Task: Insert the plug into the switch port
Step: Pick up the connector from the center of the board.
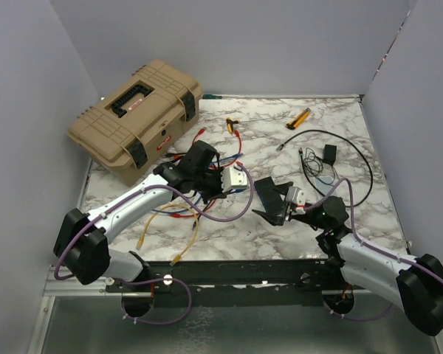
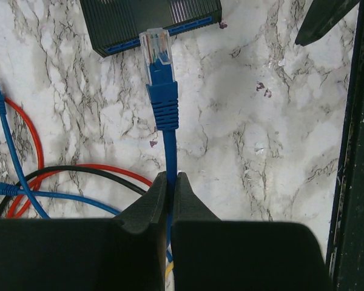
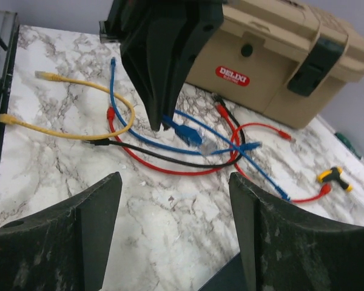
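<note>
**Left wrist view: blue plug held in the air, short of the switch**

Left wrist view showed the left end effector [image 2: 168,179] clenched on the blue cable [image 2: 170,151], a little way behind the plug [image 2: 156,57]. The plug pointed straight away from the fingers. In the view, its clear tip overlapped the edge of the switch [image 2: 145,15], which looked dark and ribbed from there. A blue strip ran along that edge, where the switch port [image 2: 188,26] sat. The tip covered part of the strip. The plug was neither inside the port nor touching it. A red cable [image 2: 36,136] lay in a curve on the marble worktop [image 2: 261,151], to the left of the fingers.

Right wrist view showed the right end effector [image 3: 175,182] released. Its two fingers stood wide apart with nothing between them. It faced the left end effector, and the blue plug stuck out under that one's tip. A yellow cable [image 3: 67,134] lay off to the left, and a tan toolbox [image 3: 273,66] stood behind.

Top external view showed the switch near the middle of the worktop, between the two end effectors. The right one partly covered it, and the left one was a little apart. The toolbox stood at the far left corner.
</note>
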